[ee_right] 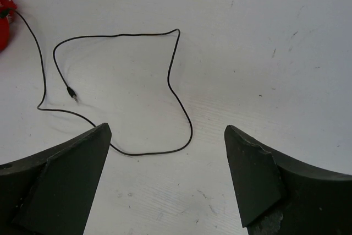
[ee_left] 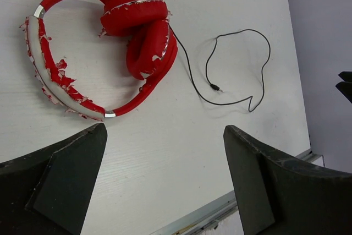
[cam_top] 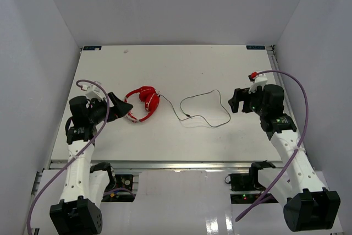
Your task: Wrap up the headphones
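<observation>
On the white table point(cam_top: 220, 70), left of the middle, lie the red headphones point(cam_top: 143, 104). Bare table lies all around them, and the back edge and the side walls point(cam_top: 49, 31) are well apart from them.

The headband point(ee_left: 52, 78) is a curved hoop with white trim, and its red skin is cracked and flaking. Its round back faces the left gripper point(cam_top: 117, 105). The two round earcups point(ee_left: 144, 34) are folded inside it.

The thin black cord point(cam_top: 204, 109) runs right in loose bends. Its plug point(ee_right: 71, 93), maybe metal-tipped, lies loose.

The left gripper hangs just beside the headband with its fingers wide apart, holding nothing. The right gripper point(cam_top: 234, 102) hangs near the cord's far bend, also wide apart.
</observation>
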`<state>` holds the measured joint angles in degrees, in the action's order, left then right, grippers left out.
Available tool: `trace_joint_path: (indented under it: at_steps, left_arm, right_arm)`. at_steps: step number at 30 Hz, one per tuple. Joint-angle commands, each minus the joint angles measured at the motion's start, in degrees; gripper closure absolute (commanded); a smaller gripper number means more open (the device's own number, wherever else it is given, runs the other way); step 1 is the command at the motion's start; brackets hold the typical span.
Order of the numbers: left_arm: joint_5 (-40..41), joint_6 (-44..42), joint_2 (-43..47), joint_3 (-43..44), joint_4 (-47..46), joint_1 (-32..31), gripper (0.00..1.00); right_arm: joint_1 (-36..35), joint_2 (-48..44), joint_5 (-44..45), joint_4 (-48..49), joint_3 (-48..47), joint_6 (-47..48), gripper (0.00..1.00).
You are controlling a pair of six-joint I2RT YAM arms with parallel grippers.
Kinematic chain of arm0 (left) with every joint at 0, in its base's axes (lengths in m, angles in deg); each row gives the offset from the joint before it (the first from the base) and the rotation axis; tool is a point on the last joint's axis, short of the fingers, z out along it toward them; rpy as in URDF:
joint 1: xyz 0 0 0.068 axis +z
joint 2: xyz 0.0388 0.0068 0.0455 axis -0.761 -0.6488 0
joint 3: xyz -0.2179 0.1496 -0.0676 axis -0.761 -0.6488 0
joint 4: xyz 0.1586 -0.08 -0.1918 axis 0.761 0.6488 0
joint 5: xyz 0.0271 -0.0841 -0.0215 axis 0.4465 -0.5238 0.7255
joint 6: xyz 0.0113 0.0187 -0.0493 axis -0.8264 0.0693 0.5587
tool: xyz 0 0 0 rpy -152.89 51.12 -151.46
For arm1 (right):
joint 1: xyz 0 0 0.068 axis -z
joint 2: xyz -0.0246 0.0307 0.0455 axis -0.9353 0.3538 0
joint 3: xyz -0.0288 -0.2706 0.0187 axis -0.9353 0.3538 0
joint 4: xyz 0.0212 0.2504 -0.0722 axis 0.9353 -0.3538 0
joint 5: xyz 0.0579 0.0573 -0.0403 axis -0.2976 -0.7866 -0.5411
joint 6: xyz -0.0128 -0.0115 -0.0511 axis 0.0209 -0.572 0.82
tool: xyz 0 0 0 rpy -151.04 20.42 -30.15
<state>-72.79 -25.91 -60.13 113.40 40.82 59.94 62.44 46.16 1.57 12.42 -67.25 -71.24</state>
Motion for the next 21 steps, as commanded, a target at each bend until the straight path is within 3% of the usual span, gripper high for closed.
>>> trace_joint_path:
  at_steps: [1,3,7,9,13,16,18,21]
  left_arm:
    - [-0.9,2.3,0.7,0.0,0.4,0.2,0.02]
    - [0.7,2.9,-0.5,0.0,1.1,0.2,0.02]
    - [2.4,3.2,-2.8,0.4,2.7,0.2,0.02]
    - [3.1,3.1,-2.9,0.2,2.8,0.2,0.02]
    - [9.4,5.2,-5.3,-0.3,4.5,0.2,0.02]
    - [19.2,9.8,-11.5,1.3,9.6,0.2,0.13]
    - [21.1,11.5,-16.5,2.3,11.3,0.2,0.25]
    - [20.4,12.1,-21.4,3.1,9.9,0.1,0.29]
  right_arm:
    - [0.4,0.6,-6.6,4.0,0.4,6.2,0.10]
    - [0.6,2.3,-28.0,-4.6,-2.0,31.0,0.10]
    - [0.7,7.3,-41.0,-10.3,-2.8,37.0,0.10]
    - [0.6,7.4,-42.2,-9.6,-2.0,37.1,0.10]
    - [1.3,7.1,-36.5,-3.2,1.6,32.1,0.10]
    - [3.9,8.3,-38.8,-2.5,3.2,31.9,0.10]
    - [5.4,8.8,-40.6,-2.2,3.7,31.9,0.10]
    - [6.0,9.3,-41.2,-1.8,3.8,31.6,0.10]
